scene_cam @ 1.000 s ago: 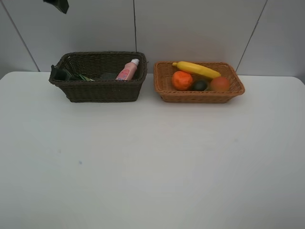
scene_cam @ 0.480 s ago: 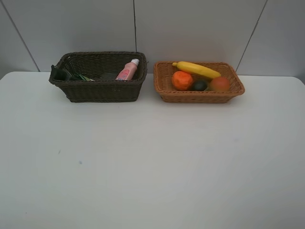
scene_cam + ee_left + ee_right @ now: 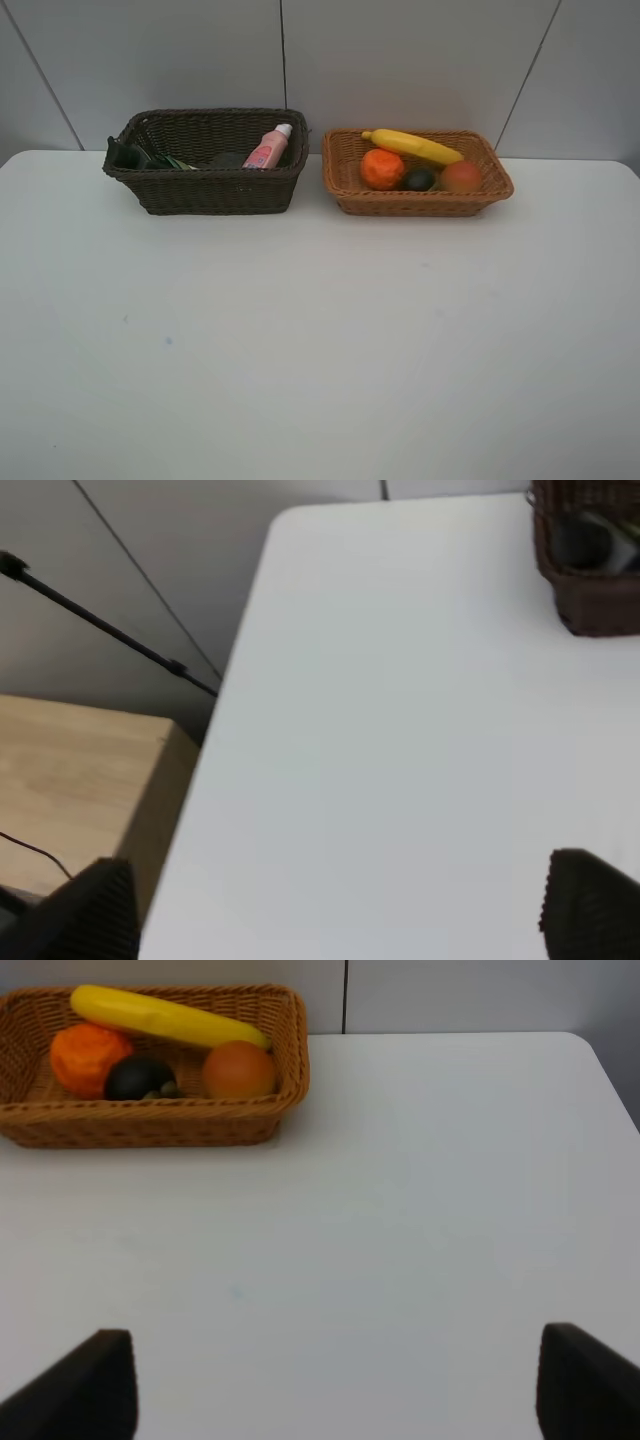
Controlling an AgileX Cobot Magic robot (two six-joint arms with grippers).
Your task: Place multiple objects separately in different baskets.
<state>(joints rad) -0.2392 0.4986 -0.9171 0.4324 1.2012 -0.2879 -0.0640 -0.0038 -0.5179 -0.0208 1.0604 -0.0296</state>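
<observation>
The dark brown basket (image 3: 205, 190) holds a small pink bottle (image 3: 268, 148) leaning on its right wall and a dark green pump bottle (image 3: 140, 156) at its left end. The light tan basket (image 3: 418, 204) holds a yellow banana (image 3: 412, 146), an orange (image 3: 382, 169), a dark mangosteen (image 3: 419, 179) and a red-orange round fruit (image 3: 461, 176). Neither arm shows in the high view. My left gripper (image 3: 335, 920) hangs open over the table's left edge, away from the dark basket (image 3: 595, 595). My right gripper (image 3: 335, 1385) is open over bare table, well short of the tan basket (image 3: 150, 1120).
The white table (image 3: 320, 330) spreads in front of both baskets. Beyond its left edge stand a light wooden surface (image 3: 70, 770) and a thin black rod (image 3: 100, 625). A grey panelled wall (image 3: 400, 60) runs behind the baskets.
A dark part of the left arm that showed at the top left of the high view a second ago has gone out of that view. Baskets and objects have not moved.
</observation>
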